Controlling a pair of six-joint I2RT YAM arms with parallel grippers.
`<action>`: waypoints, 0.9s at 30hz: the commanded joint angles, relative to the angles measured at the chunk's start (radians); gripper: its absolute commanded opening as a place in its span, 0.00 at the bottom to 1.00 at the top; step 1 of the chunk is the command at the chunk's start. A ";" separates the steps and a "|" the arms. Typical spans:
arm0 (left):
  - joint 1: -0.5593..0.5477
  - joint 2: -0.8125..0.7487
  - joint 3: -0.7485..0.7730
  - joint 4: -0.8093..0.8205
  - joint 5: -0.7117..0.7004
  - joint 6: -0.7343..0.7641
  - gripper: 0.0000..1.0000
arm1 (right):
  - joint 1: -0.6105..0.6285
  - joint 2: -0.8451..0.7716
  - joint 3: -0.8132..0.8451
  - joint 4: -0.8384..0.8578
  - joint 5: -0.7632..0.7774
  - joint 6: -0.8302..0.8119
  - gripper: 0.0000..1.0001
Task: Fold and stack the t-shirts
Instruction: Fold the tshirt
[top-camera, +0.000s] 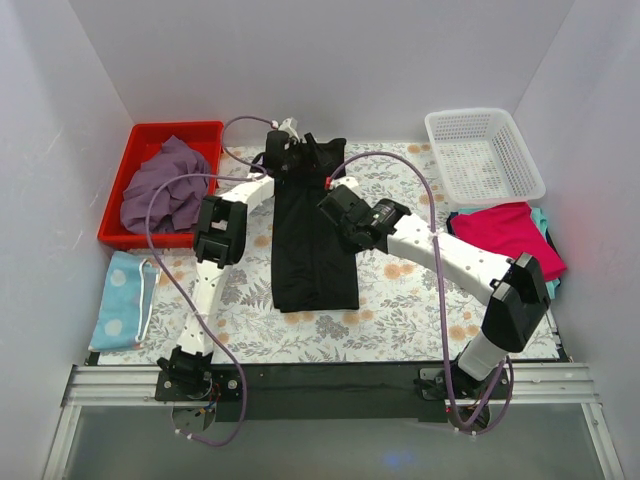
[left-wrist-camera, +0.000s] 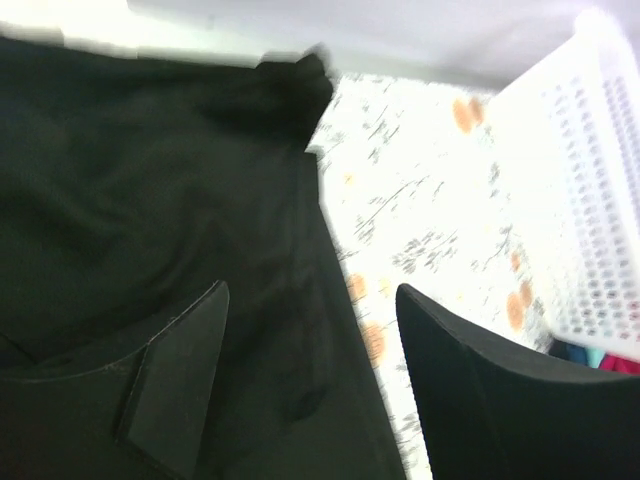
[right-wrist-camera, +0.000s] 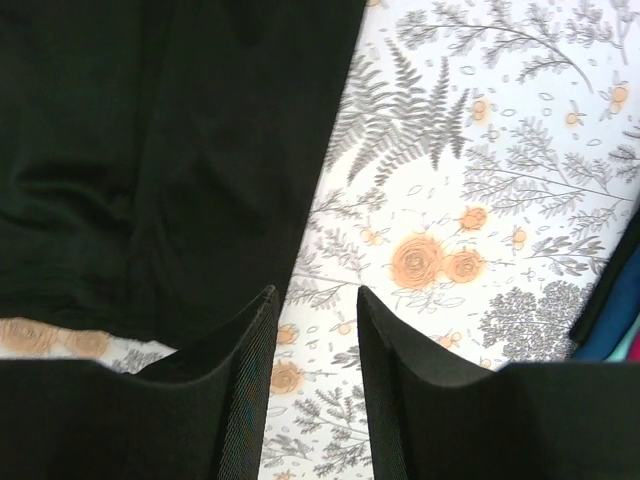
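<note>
Bolted to the near rail, both my bases sit at the front edge of the floral surface (top-camera: 400, 310). Far left, a pale blue spotted cloth (top-camera: 125, 298) lies flat by the left edge. Beyond it, a red bin (top-camera: 175, 128) in the far-left corner holds the dusty purple t-shirt (top-camera: 165, 185), crumpled. My left arm (top-camera: 225, 225) bends at the elbow and reaches inward to the far end of the black t-shirt (top-camera: 315, 250), a long folded strip down the middle of the surface. My left jaws hang spread wide there, one finger above the cloth, the other above bare print, nothing between them. My right arm (top-camera: 450, 255) reaches, raised, from the right to the strip's right edge. My right jaws stand partly apart, holding nothing. Bare surface lies open between the strip and the right side. Far right, a white basket (top-camera: 470, 113) fills the far corner. Nearer me, the magenta-pink t-shirt (top-camera: 500, 235) tops a stack, with teal (top-camera: 540, 218) and dark blue (right-wrist-camera: 612, 335) showing beneath, close to the right edge.
</note>
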 joint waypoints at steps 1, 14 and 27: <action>-0.005 -0.303 0.033 -0.093 -0.162 0.102 0.67 | -0.107 -0.010 0.000 -0.022 -0.047 0.008 0.44; -0.099 -0.846 -0.494 -0.819 -0.512 0.117 0.65 | -0.204 -0.095 -0.158 0.108 -0.215 -0.022 0.56; -0.120 -1.395 -1.249 -0.769 -0.375 -0.099 0.64 | -0.222 -0.151 -0.438 0.340 -0.455 0.038 0.62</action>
